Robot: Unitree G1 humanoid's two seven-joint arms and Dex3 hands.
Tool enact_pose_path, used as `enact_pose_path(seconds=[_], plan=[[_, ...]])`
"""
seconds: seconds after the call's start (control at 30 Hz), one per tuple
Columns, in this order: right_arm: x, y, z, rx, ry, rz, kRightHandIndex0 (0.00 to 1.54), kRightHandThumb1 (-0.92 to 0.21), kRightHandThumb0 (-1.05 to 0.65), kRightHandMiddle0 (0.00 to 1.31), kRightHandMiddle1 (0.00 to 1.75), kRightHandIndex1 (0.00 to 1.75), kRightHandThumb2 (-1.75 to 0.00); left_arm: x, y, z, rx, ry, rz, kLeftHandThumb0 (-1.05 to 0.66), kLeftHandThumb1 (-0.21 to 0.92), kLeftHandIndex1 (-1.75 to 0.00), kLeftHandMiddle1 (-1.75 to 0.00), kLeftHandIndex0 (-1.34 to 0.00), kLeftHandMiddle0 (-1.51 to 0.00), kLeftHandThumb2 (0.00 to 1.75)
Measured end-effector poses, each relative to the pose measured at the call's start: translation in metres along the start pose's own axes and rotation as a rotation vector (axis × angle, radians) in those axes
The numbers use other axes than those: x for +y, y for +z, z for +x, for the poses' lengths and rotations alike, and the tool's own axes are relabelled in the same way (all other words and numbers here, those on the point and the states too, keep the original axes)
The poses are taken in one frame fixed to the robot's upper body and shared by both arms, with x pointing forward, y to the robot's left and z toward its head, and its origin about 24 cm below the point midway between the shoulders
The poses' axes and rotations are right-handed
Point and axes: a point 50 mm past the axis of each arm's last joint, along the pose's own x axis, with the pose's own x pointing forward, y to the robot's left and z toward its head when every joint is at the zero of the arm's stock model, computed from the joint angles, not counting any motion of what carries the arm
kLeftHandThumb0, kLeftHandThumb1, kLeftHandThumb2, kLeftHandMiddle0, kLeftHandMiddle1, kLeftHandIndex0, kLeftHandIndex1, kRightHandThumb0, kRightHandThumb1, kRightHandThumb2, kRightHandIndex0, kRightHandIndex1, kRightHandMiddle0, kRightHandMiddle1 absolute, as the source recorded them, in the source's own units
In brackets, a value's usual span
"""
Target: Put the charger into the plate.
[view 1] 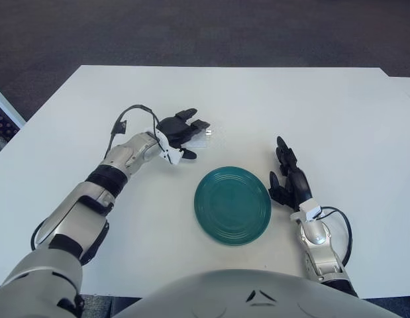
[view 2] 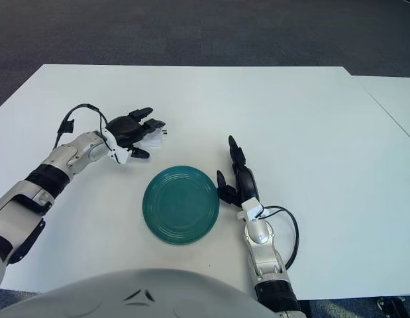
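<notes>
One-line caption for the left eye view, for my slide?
Left hand over the white charger on the table; green plate bare, right hand beside it.

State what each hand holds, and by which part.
Neither holds anything yet. The left hand hovers, fingers spread, over the white charger on the table. The right hand, beside the plate, is open.

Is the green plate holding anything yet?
Empty. The plate shows only bare green rings; the white charger lies on the table beyond it, under the left hand.
</notes>
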Motion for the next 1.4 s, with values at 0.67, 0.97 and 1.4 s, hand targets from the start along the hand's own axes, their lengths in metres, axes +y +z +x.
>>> enact_pose_path(seconds=[0.67, 0.97, 1.4], plan=[[0.0, 0.0, 0.0, 0.0, -0.012, -0.007, 0.0, -0.92, -1.05, 0.0, 0.0, 0.0, -0.8, -0.005, -0.003, 0.007, 0.093, 0.068, -0.111, -1.05, 0.92, -0.48, 0.0, 0.0, 0.0, 0.63], [0.0, 0.0, 0.0, 0.0, -0.012, -0.006, 0.0, -0.92, -1.05, 0.0, 0.0, 0.0, -0.8, -0.009, -0.003, 0.01, 0.129, 0.087, -0.166, -1.05, 0.92, -0.52, 0.0, 0.0, -0.02, 0.64], [0.001, 0.001, 0.0, -0.01, -0.013, 0.009, 0.0, -0.92, -1.05, 0.0, 0.0, 0.0, -0.79, -0.014, -0.003, 0.02, 0.225, 0.018, -0.25, -1.05, 0.92, -0.7, -0.03, -0.06, -0.16, 0.64]])
